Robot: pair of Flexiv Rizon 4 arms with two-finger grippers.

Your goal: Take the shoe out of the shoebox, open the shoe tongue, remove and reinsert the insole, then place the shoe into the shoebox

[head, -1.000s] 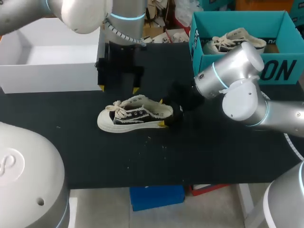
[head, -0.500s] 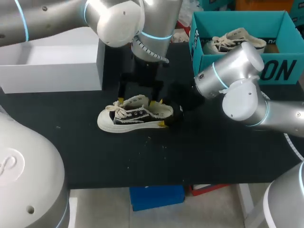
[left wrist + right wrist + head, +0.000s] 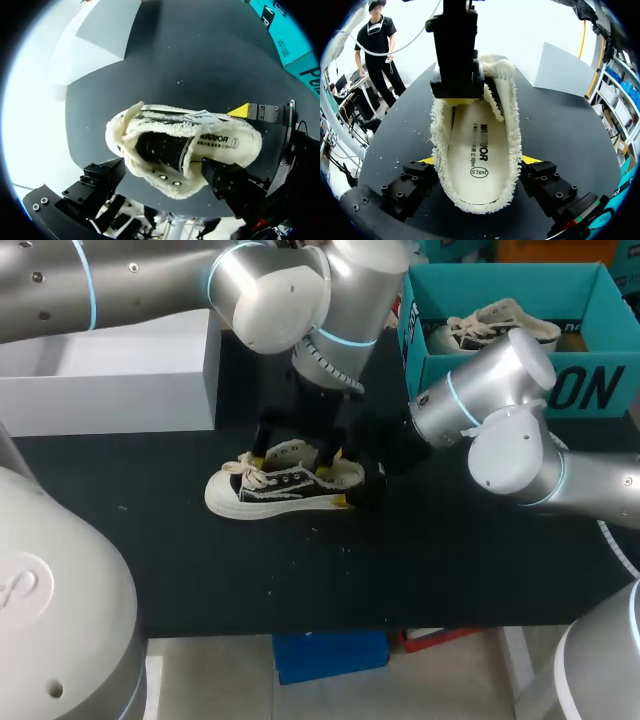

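A cream low-top shoe (image 3: 280,483) with black sides lies on the black table, toe to the left. My right gripper (image 3: 345,478) is shut on its heel, one yellow-tipped finger on each side of the fuzzy collar. In the right wrist view the heel and white insole (image 3: 476,150) fill the space inside the right gripper (image 3: 479,162). My left gripper (image 3: 292,453) stands open right over the shoe, one finger by the laces and one over the opening. The left wrist view looks down into the shoe (image 3: 180,145), with the left gripper (image 3: 165,184) holding nothing.
A teal shoebox (image 3: 500,375) stands at the back right with a second shoe (image 3: 500,325) inside. A white box (image 3: 110,370) sits at the back left. Bare black tabletop lies in front of the shoe.
My left arm swung right from beside the white box and came down over the shoe. The right gripper and the shoe kept still.
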